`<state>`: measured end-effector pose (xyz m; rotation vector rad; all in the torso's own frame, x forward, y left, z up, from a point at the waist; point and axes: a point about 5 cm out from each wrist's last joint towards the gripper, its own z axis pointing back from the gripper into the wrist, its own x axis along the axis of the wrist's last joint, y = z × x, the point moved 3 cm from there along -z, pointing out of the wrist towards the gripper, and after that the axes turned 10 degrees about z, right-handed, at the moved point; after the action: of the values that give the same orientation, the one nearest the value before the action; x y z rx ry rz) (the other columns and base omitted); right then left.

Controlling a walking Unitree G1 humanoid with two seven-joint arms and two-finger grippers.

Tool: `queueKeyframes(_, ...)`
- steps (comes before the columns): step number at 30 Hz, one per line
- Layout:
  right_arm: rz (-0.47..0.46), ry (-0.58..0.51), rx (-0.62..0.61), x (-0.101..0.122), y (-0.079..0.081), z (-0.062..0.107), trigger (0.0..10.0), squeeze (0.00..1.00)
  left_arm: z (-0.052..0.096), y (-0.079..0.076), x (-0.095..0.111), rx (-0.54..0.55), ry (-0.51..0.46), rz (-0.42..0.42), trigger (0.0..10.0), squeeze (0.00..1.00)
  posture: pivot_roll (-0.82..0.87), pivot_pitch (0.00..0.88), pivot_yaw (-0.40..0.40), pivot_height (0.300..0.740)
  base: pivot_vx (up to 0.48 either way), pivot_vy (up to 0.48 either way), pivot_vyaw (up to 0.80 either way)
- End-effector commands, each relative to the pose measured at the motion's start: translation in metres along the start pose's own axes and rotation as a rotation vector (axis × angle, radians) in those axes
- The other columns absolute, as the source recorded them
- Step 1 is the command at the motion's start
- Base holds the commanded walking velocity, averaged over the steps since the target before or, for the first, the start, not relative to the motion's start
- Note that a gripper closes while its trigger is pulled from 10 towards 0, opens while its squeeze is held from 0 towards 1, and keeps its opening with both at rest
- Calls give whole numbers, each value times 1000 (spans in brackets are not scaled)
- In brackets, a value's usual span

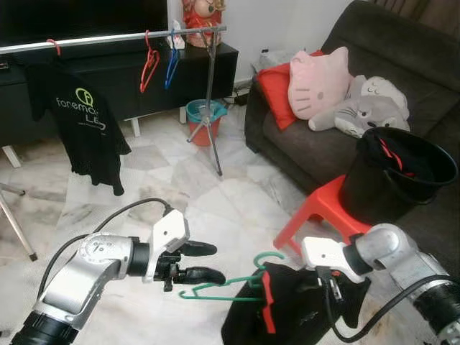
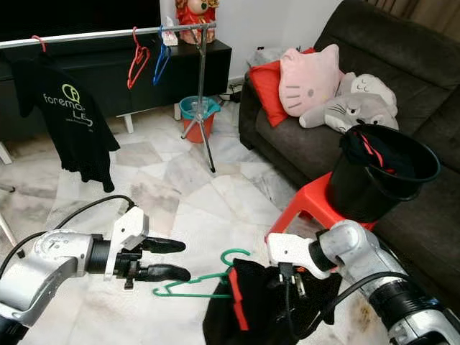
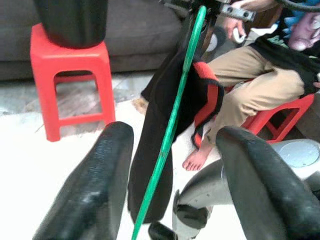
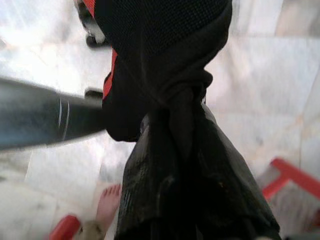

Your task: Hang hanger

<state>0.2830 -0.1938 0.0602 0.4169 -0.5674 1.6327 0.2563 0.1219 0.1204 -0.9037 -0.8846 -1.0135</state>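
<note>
Ahead of the left end effector (image 1: 208,262), fingers spread and empty, a green hanger (image 1: 230,287) carries a black-and-red garment (image 1: 284,305) bunched in the right end effector (image 1: 327,284); beyond stand a red stool (image 1: 323,208), black bucket (image 1: 402,172) and clothes rail (image 1: 108,39).

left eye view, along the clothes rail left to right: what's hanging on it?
Black T-shirt on a red hanger → empty red hanger → empty blue hanger, then the rail's stand.

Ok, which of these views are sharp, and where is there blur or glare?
Both eye views are sharp and evenly lit. Left wrist view: the fingers up close are soft, the green hanger clearer. Right wrist view: the dark garment is blurred and the floor washed out.
</note>
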Motion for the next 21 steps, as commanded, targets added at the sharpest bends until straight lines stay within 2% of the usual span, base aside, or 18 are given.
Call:
queueKeyframes(1, 26, 39, -26, -3, -7, 9, 0, 0, 4, 6, -2, 50, 21, -14, 10000, 1000, 167, 0, -159, 740, 0, 0, 0)
queueKeyframes(4, 22, 58, -34, -6, -7, 10, 0, 0, 7, 14, -4, 122, 14, -27, 10000, 1000, 164, 0, -157, 740, 0, 0, 0)
queueKeyframes(5, 22, 86, -46, -12, -8, 10, 0, 0, 13, 28, -6, 240, -10, -46, 10000, 486, 164, 0, -155, 740, 0, 0, 0)
queueKeyframes(6, 20, 94, -48, -13, -8, 10, 0, 0, 16, 34, -8, 290, -22, -40, 10000, 0, 164, 0, -155, 740, 0, 0, 0)
queueKeyframes(8, 12, 99, -54, -16, -8, 10, 0, 0, 20, 42, -13, 372, -33, -27, 10000, 0, 167, 0, -156, 740, 0, 0, 0)
queueKeyframes(11, 4, 111, -70, -20, -9, 10, 0, 0, 23, 44, -20, 429, -45, -5, 10000, 0, 166, 0, -156, 740, 0, 0, 0)
queueKeyframes(15, -4, 110, -139, -21, -18, 13, 0, 0, 29, 53, -25, 540, -81, 4, 10000, 0, 165, 0, -153, 740, 0, 0, 0)
queueKeyframes(17, -10, 108, -192, -21, -25, 15, 0, 0, 34, 62, -29, 629, -90, 22, 10000, 0, 164, 0, -154, 740, 0, 0, 0)
queueKeyframes(19, -42, 116, -335, -21, -43, 20, 0, 0, 48, 81, -35, 838, -106, 37, 10000, 0, 167, 0, -154, 740, 0, 0, 0)
queueKeyframes(21, -58, 116, -411, -21, -52, 23, 0, 0, 55, 89, -38, 942, -132, 63, 10000, 0, 167, 0, -153, 740, 0, 0, 0)
